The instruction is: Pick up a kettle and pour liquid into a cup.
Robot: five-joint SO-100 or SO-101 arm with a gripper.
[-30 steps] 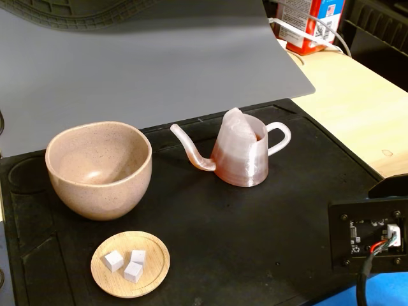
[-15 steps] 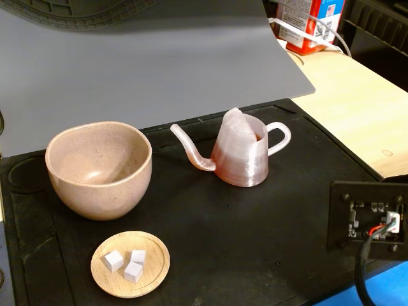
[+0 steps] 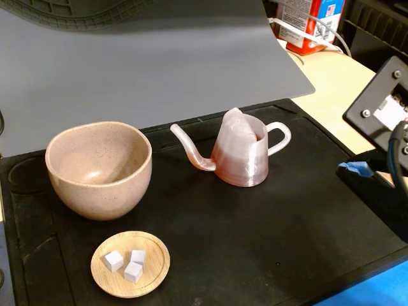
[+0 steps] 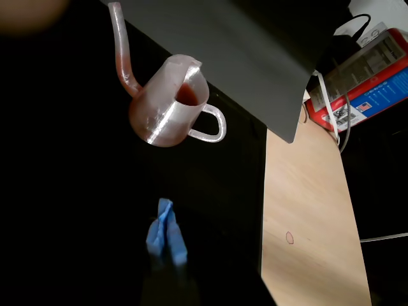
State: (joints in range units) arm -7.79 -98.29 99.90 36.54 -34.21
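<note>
wooden dish point(image 3: 131, 264) — white cubes point(image 3: 125, 262), black mat point(image 3: 210, 229)

Translucent glossy plastic kettle point(image 3: 241, 156), speckled glazed ceramic cup point(image 3: 99, 169), smooth wooden dish point(image 3: 131, 263), matt black mat point(image 3: 268, 236).

I see the kettle point(image 3: 241, 156) as translucent pinkish-white, reddening toward its base; in the wrist view its opening point(image 4: 187, 94) shows dark red liquid; the cup point(image 3: 99, 169) is beige-pink with fine dark speckles; the small dish point(image 3: 130, 264) is pale wood with a ringed grain, carrying white cubes point(image 3: 133, 272); the mat point(image 3: 255, 236) under everything is black; the sheet point(image 3: 146, 64) behind is flat grey; the table point(image 3: 344, 105) is light wood; the carton point(image 3: 312, 22) is red, white and blue; my gripper point(image 4: 166, 245) shows blue-taped tips point(image 4: 167, 231) on black.
</note>
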